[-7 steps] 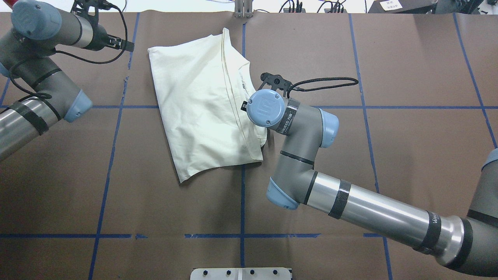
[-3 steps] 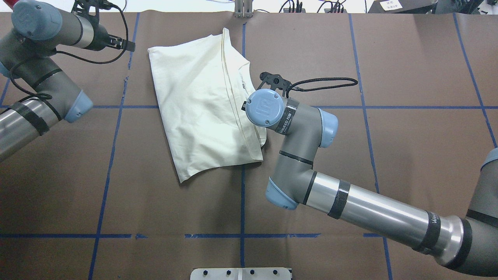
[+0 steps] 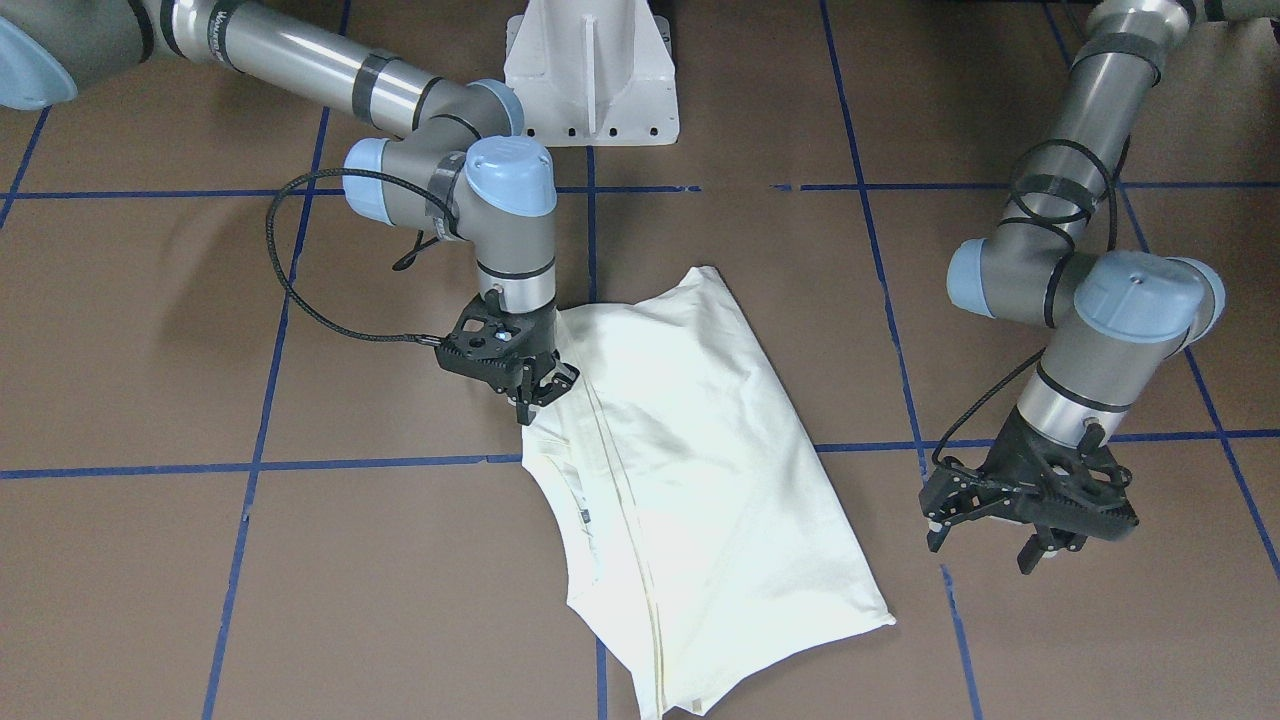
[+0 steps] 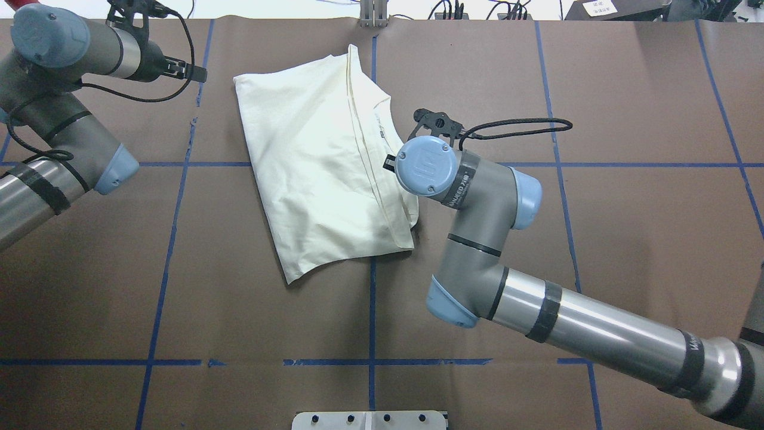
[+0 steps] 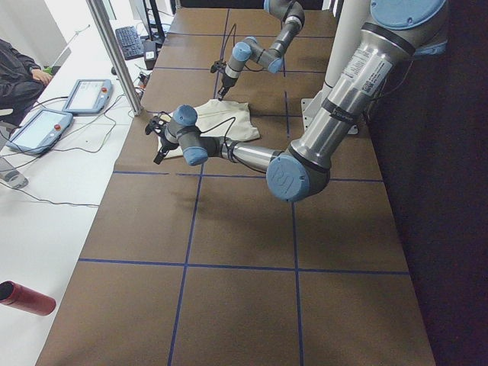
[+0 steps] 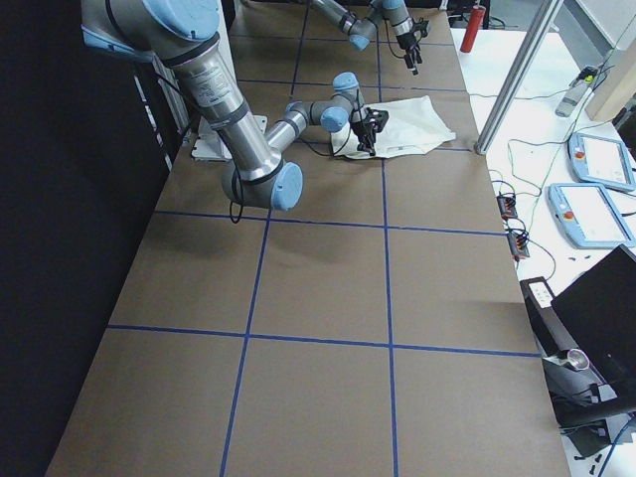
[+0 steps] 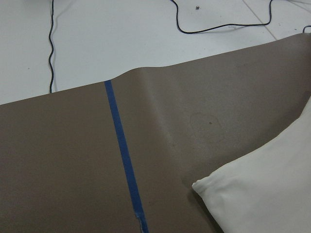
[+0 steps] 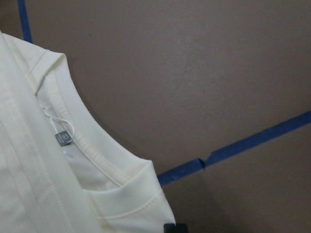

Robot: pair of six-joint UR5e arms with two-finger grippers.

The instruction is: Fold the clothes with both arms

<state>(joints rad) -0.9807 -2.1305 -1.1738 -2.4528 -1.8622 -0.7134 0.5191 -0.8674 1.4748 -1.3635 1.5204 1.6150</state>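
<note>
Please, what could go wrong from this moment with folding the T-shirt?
1. Only the right gripper seems to pinch the T-shirt, at its edge near the collar; a pull may drag or bunch the cloth rather than fold it.
2. The left gripper hangs open beside the T-shirt, so nothing pins the other side.

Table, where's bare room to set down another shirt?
Widest free patch: near left of the table, bordered by the T-shirt, the centre tape line and the left arm. The far right corner beyond the right arm is also bare. Crowded around the collar, where the right hand pinches cloth, and by the open left hand.
</note>
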